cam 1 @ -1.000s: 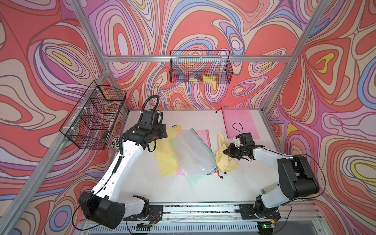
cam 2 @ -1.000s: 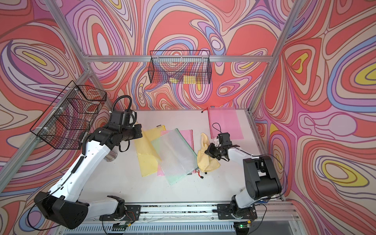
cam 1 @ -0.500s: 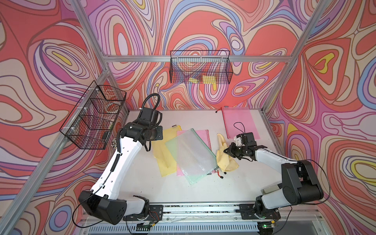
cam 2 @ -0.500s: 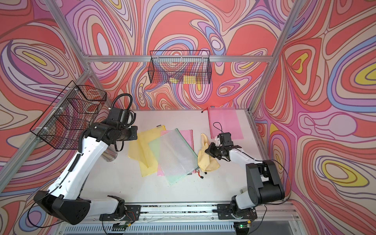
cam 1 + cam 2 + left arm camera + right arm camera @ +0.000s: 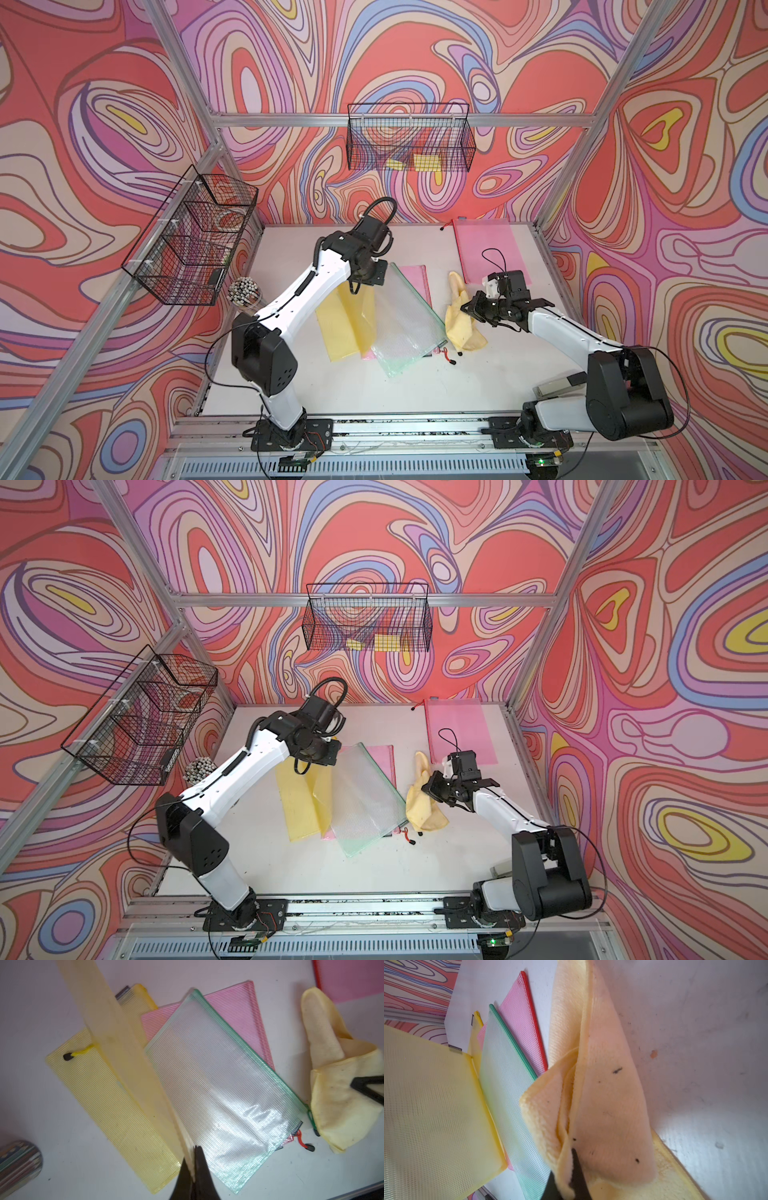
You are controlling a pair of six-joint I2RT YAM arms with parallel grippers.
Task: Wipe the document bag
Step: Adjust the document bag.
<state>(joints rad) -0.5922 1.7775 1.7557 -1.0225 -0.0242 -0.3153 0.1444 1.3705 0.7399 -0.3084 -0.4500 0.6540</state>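
Observation:
Several mesh document bags lie overlapped mid-table. My left gripper (image 5: 194, 1149) (image 5: 371, 286) is shut on the edge of a yellow document bag (image 5: 124, 1053) (image 5: 436, 1109), which stands lifted on edge above a second, flat yellow bag (image 5: 108, 1105) (image 5: 338, 328). Beside it lies a clear green-edged bag (image 5: 405, 326) (image 5: 365, 800) (image 5: 220, 1093) on top of a pink one (image 5: 415, 278) (image 5: 239, 1014). My right gripper (image 5: 571, 1154) (image 5: 468, 309) (image 5: 428, 789) is shut on a crumpled yellow cloth (image 5: 461, 328) (image 5: 422, 812) (image 5: 608, 1105), just right of the green-edged bag's zipper end.
Another pink bag (image 5: 486, 249) lies flat at the back right. A cup of pencils (image 5: 243, 289) stands at the table's left edge below a wire basket (image 5: 191, 237). A second wire basket (image 5: 409, 141) hangs on the back wall. Zipper pulls (image 5: 451, 359) lie near the cloth.
My left gripper has swung right toward the green-edged bag, drawing the yellow bag's edge over and down. The right gripper and cloth have barely shifted.

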